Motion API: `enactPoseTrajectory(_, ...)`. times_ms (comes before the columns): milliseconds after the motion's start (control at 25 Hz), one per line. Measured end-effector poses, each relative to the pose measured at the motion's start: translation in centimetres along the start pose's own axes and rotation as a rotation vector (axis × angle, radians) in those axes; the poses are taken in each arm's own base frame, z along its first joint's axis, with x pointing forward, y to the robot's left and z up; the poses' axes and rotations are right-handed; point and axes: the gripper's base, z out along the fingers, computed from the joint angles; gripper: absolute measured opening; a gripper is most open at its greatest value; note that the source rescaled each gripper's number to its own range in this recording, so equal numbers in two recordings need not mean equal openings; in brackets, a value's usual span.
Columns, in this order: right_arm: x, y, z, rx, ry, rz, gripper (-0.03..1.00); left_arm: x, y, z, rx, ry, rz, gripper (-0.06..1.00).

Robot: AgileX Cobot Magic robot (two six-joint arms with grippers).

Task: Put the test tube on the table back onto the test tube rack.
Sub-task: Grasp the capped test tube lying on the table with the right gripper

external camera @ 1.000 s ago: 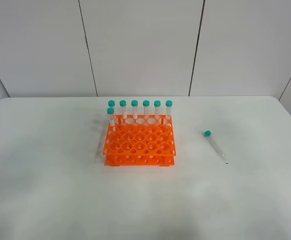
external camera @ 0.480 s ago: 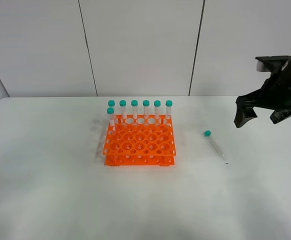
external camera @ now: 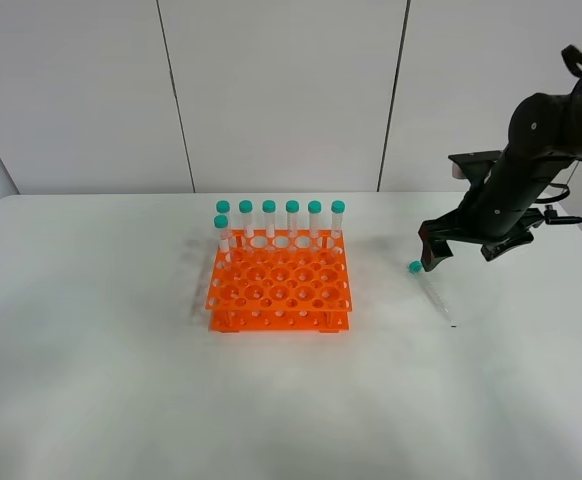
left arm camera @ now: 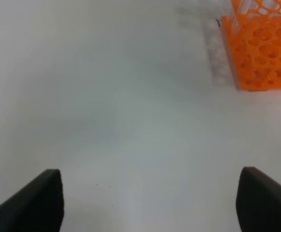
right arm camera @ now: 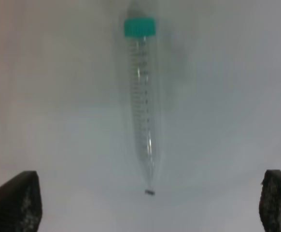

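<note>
Clear plastic with a teal screw cap, the slim test tube (right arm camera: 143, 111) lies on its side on the large plain white table (external camera: 121, 380), well apart from the bright orange two-tier test tube rack (external camera: 279, 285), on the right-hand side of it in the high view. Its cap points roughly toward the back wall and its tapered tip toward the table's front edge.

The right gripper (right arm camera: 145, 208) hangs above the tube with its jaws spread wide, holding nothing; in its wrist view the two dark fingers straddle the tip end. The left gripper (left arm camera: 147, 203) is likewise spread and empty, over bare table beside the rack.

The tube looks empty, so it is probably very light, stiff and smooth-walled. Being round, it may roll or skid away if one finger touches first. The straight barrel just below the cap seems the best place to take hold: the taper would let it slip. Seven identical teal-capped tubes (external camera: 281, 215) stand in the rack's far rows, leaving many open holes.
</note>
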Motion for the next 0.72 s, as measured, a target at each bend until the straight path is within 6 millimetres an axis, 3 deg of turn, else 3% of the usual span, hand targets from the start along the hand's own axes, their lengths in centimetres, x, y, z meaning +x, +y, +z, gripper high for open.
enactPoseTrajectory(360, 0.6, -0.4, 6.1, 0.009, 0.091, 0.001, 1.0, 0.0, 0.0, 0.0, 0.001, 0.0, 0.0, 0.97)
enactPoseTrajectory(720, 0.9, -0.5, 7.7, 0.009, 0.12, 0.002, 1.0, 0.0, 0.0, 0.0, 0.001, 0.0, 0.0, 0.97)
